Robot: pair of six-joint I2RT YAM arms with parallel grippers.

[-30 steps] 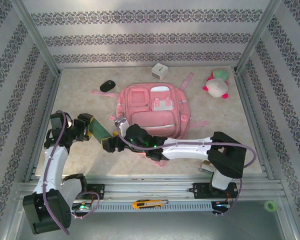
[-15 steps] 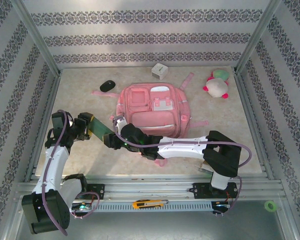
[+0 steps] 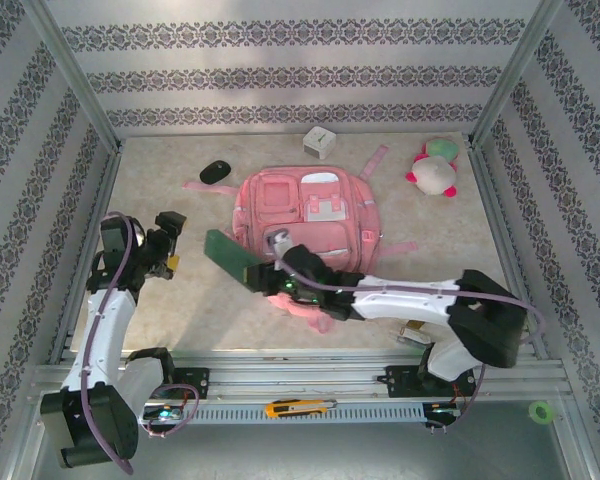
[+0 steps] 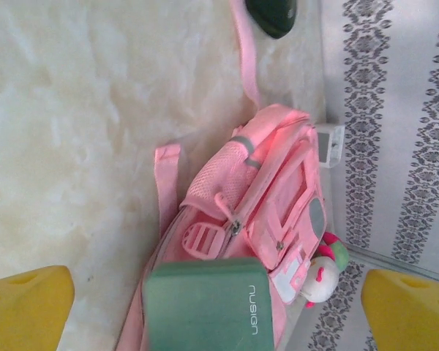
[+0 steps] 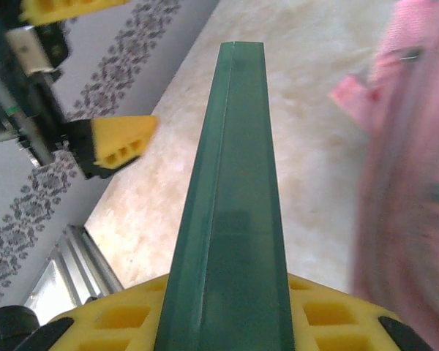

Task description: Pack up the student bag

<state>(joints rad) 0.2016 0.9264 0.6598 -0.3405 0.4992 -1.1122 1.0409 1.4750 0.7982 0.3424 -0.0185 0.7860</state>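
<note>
Two grippers stand in opposite states. The right gripper [image 3: 268, 272] is clamped on one end of a flat dark-green rectangular book [image 3: 230, 256], held just off the near-left corner of the large pink fabric student bag [image 3: 310, 215], which lies front-up in the middle of the table [image 3: 160, 190]. The left gripper [image 3: 168, 241], farther out from the bag's left side, has its jaws spread wide with nothing between them. I judge the step in hand to be bringing the book to the bag. The next move calls for a compartment mouth wide enough to take it, and for turning the book edge-first toward that gap. Whether any zip is open I cannot tell from above. The left wrist view shows the book's cover with pale lettering and the bag's mesh side pocket [image 4: 219, 172], neither of which can be made out from overhead. The right wrist view shows the book edge-on and thin, with the bag a pink blur beside it.
</note>
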